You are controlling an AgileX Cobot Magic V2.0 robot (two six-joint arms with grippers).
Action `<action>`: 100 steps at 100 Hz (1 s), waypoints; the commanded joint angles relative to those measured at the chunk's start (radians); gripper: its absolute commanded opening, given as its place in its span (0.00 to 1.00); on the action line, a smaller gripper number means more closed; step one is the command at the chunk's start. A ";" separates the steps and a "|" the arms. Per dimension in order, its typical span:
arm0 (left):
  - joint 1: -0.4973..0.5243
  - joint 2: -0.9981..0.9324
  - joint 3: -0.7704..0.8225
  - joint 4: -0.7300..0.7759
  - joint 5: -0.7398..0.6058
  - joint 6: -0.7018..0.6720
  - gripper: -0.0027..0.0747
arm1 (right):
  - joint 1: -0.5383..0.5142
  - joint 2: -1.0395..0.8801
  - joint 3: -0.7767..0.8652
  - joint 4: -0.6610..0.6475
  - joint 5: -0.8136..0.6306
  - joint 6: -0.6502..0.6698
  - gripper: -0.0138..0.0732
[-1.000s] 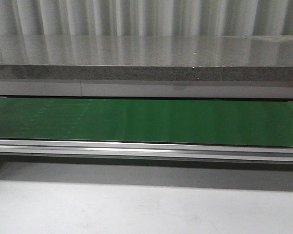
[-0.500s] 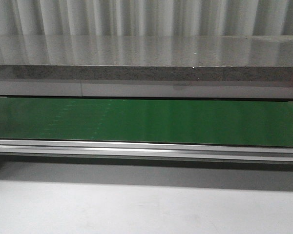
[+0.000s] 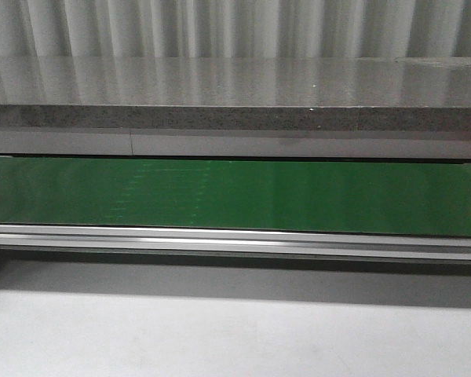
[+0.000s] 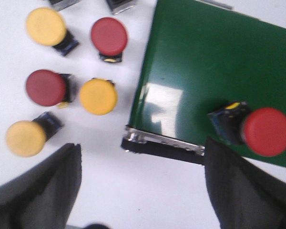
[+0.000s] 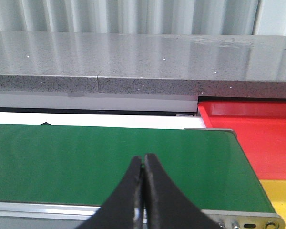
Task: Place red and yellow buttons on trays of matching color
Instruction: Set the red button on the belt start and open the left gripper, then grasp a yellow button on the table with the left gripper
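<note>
**Red button riding the belt, both arms hanging back**

Corrugated white wall panels ran behind everything, with a speckled grey counter [image 3: 235,118] in front of them and the green conveyor belt [image 3: 235,195] below that. Honestly the front view barely changed over the last second: no buttons, no arms, just faint streaks on the belt sitting in a slightly different spot, which made me think the belt was running.

All the action was in the left wrist view. The left gripper [image 4: 143,186] hovered over the belt's end with its fingers [image 4: 43,186] wide apart and nothing between them. One red button [image 4: 264,131] stood upright on the belt, near the edge rail [image 4: 162,143]. Off the belt, on the white table [image 4: 133,200], at least seven more waited: three yellow buttons [image 4: 99,97], two red ones [image 4: 46,87] and two with their caps out of view, close together but not touching as far as I could tell.

The right gripper [image 5: 143,191] had its fingers pressed together, holding nothing, parked low over the belt's other end. Just past that end sat the red tray [image 5: 257,138] and next to it the yellow tray [image 5: 279,195]; what showed of them looked bare.

So my read: one button was dropped on the belt and heading towards the right arm, which would need to open up before it could grab anything. At least seven to go after that.
</note>
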 commanded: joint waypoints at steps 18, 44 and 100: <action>0.168 -0.009 0.079 0.006 0.028 -0.026 0.70 | -0.007 -0.015 -0.020 0.000 -0.081 -0.002 0.08; 0.259 0.082 0.104 0.018 0.000 -0.036 0.70 | -0.007 -0.015 -0.020 0.000 -0.081 -0.002 0.08; 0.261 0.284 0.102 0.045 -0.159 -0.036 0.70 | -0.007 -0.015 -0.020 0.000 -0.081 -0.002 0.08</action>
